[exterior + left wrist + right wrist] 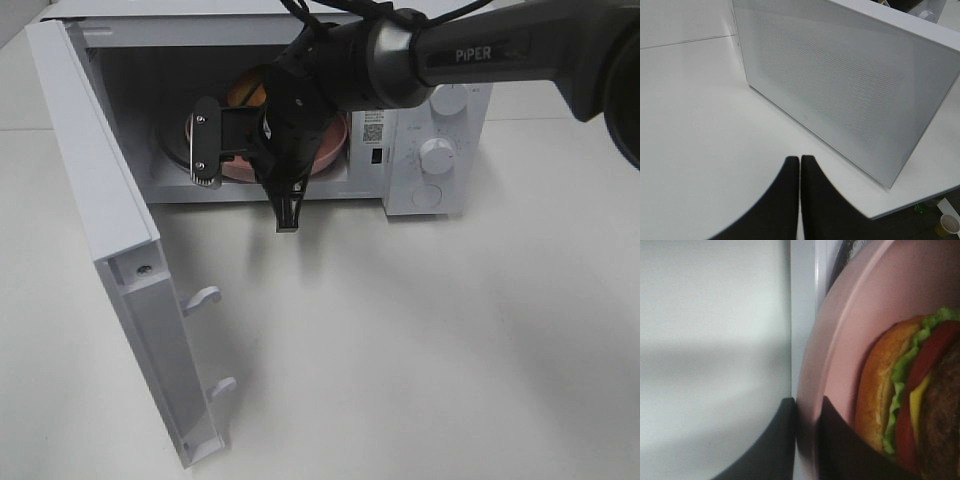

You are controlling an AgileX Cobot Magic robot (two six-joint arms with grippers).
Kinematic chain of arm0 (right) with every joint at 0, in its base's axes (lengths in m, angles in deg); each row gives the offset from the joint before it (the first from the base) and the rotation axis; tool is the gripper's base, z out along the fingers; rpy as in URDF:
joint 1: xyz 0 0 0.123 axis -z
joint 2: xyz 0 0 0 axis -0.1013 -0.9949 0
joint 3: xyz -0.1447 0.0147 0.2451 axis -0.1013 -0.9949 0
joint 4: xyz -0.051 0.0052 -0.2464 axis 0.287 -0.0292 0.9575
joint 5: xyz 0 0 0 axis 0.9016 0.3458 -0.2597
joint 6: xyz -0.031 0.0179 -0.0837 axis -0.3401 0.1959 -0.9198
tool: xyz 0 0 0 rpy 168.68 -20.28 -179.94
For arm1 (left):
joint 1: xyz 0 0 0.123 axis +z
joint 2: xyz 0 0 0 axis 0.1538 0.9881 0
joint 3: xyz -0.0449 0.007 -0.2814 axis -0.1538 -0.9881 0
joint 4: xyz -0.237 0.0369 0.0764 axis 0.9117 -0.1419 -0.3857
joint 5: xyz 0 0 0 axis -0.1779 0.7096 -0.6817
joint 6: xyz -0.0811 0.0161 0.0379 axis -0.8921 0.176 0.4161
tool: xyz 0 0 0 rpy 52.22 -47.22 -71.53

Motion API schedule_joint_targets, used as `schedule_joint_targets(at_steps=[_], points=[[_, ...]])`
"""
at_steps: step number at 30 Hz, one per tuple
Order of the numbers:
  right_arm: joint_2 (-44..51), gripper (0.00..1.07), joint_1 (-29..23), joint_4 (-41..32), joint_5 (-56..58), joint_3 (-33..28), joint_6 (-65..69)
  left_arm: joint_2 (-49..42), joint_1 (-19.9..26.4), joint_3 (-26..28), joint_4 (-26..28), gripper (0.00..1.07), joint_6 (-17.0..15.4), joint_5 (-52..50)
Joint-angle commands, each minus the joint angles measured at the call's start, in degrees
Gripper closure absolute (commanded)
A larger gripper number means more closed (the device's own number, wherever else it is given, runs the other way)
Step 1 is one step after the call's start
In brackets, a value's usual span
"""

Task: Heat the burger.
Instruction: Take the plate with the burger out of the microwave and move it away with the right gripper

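The microwave (pixel 420 150) stands with its door (pixel 110 250) swung open. The right gripper (pixel 807 435) reaches inside, pinching the rim of the pink plate (pixel 840 340); the burger (pixel 915 395) sits on it, just beyond the fingers. Likely left: release, withdraw, shut the door, start heating. The left gripper (pixel 800 200) is closed, empty, outside.

One microwave (pixel 430 130) is being shown, one burger (pixel 912 395), one pink plate (pixel 840 340), two knobs (pixel 436 155), two door hooks (pixel 205 296).
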Motion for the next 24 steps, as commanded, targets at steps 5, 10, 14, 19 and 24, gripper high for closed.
schedule_joint_targets(at_steps=[5, 10, 14, 19, 24], points=[[4.3, 1.07, -0.23, -4.01, 0.34, -0.86, -6.25, -1.03, 0.0, -0.17, 0.23, 1.06, 0.0, -0.46], [6.42, 1.07, -0.23, -5.96, 0.0, -3.67, -10.26, -1.03, 0.0, -0.17, 0.23, 1.06, 0.0, -0.46], [7.91, 1.07, -0.23, -6.07, -1.55, -6.59, -12.83, -1.03, 0.0, -0.17, 0.23, 1.06, 0.0, -0.46], [10.43, 1.07, -0.23, -6.07, -2.86, -10.03, -14.95, -1.03, 0.0, -0.17, 0.23, 1.06, 0.0, -0.46], [13.41, 1.07, -0.86, -6.07, -2.69, -12.89, -20.17, -1.03, 0.0, -0.17, 0.23, 1.06, 0.0, -0.46]])
